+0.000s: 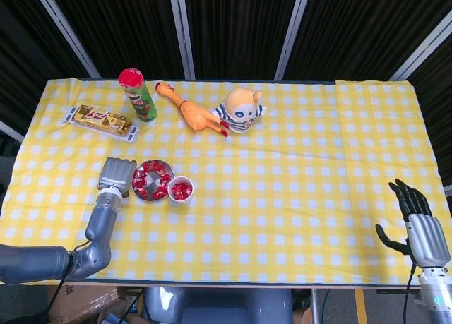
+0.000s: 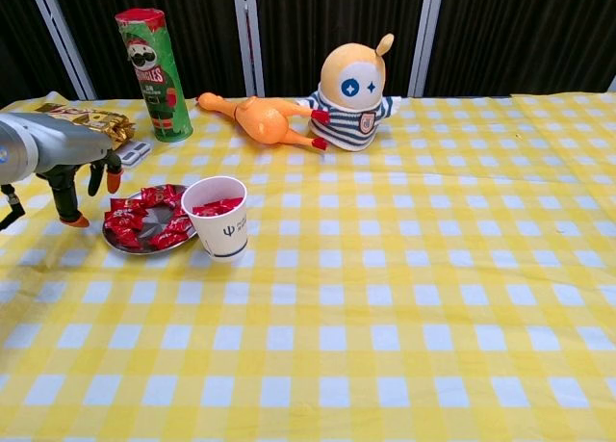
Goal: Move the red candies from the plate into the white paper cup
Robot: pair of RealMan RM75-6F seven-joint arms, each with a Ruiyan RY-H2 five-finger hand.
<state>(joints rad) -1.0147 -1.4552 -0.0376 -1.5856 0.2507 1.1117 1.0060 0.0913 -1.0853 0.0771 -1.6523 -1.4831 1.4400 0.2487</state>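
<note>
1. Head view: several red wrapped candies (image 1: 181, 190) already lie in the white paper cup (image 1: 181, 189); many remain on the round metal plate (image 1: 152, 180).
2. Chest view: the left hand (image 2: 72, 168) hangs just beside the plate, fingers apart, holding nothing.

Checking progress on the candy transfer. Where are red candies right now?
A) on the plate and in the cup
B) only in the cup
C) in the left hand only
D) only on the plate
A: red candies lie on the plate, and more show inside the cup beside it; the left hand hangs just left of the plate with nothing visible in it.
</note>
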